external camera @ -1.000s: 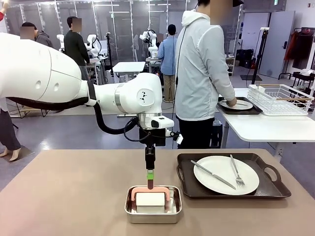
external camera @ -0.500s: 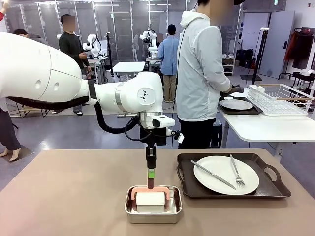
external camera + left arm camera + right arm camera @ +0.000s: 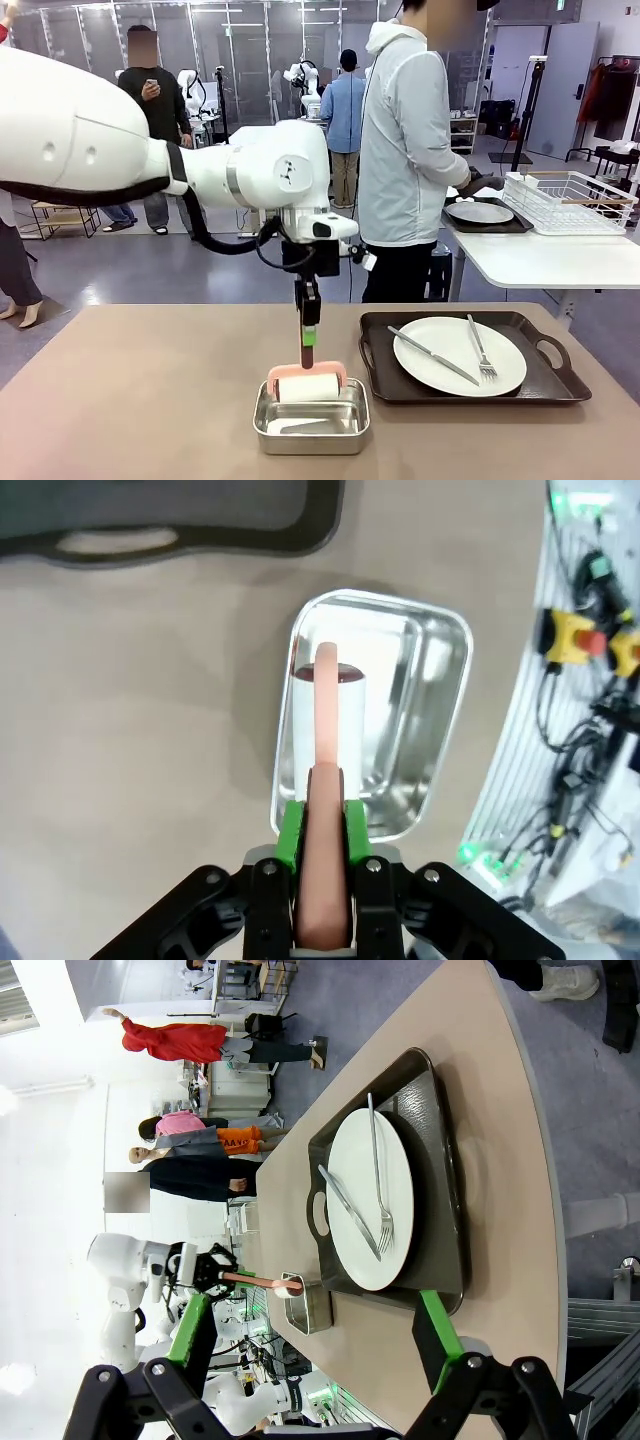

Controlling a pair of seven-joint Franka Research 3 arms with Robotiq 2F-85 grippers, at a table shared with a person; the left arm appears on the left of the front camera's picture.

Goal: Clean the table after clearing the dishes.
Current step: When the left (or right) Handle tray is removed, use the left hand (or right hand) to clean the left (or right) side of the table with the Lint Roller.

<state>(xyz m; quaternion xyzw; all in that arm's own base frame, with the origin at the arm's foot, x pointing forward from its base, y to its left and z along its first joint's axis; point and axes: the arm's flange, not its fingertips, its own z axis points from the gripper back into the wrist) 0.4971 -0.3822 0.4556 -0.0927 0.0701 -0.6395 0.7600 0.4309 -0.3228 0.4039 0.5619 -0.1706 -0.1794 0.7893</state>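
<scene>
A cleaning roller (image 3: 307, 387) with a pink handle and a white roll hangs just above a small steel pan (image 3: 311, 424) on the taupe table (image 3: 140, 400). My left gripper (image 3: 307, 345) points straight down and is shut on the pink handle (image 3: 326, 730), its green pads (image 3: 291, 830) pressed to both sides. One of the dishes, a white plate (image 3: 459, 356) with fork and knife, rests on a dark tray (image 3: 545, 378) to the right. My right gripper (image 3: 315, 1330) is open with nothing between its fingers, looking along the table at that plate (image 3: 375, 1200).
A person (image 3: 405, 150) stands at the far side, hands at a second dark tray with a plate (image 3: 485, 213) on a white side table, beside a wire rack (image 3: 570, 200). The table's left half is bare.
My left gripper has shut on the pink handle and lifted the roller up out of the pan. The person's hand moved off the far plate toward the rack.
</scene>
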